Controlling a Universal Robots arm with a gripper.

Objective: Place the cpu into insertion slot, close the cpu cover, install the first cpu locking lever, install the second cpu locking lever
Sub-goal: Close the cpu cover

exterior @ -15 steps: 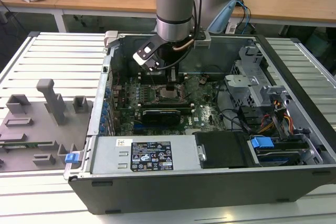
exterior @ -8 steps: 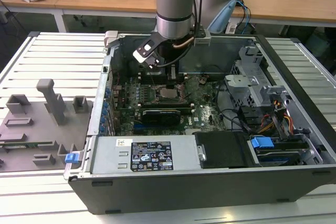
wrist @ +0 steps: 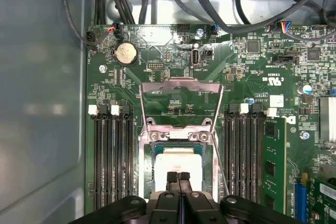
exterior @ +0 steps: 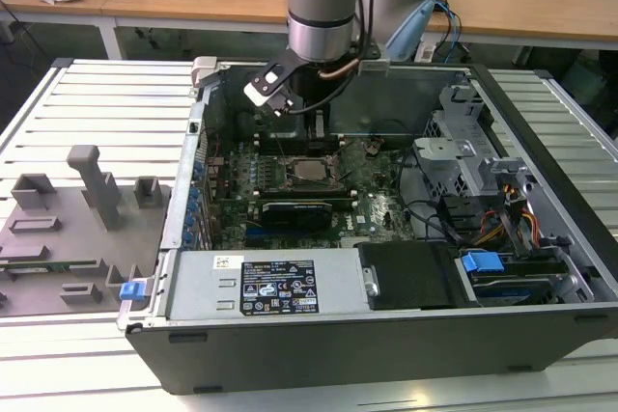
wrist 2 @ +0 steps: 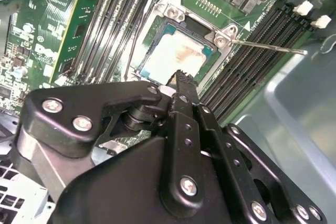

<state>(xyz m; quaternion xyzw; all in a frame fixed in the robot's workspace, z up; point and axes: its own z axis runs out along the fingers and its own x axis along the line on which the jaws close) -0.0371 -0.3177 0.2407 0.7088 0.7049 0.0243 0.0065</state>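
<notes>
On the slatted table (exterior: pixel 106 103), the cpu (wrist: pixel 177 161) lies in the slot (wrist: pixel 145 156), cover (wrist: pixel 181 85) raised. The gripper (wrist: pixel 178 176), clenched empty above it, should press gently and squarely.

Even bright room light; glare on cpu (wrist 2: pixel 176 56) top; case (exterior: pixel 386 346) interior shadowed.
</notes>
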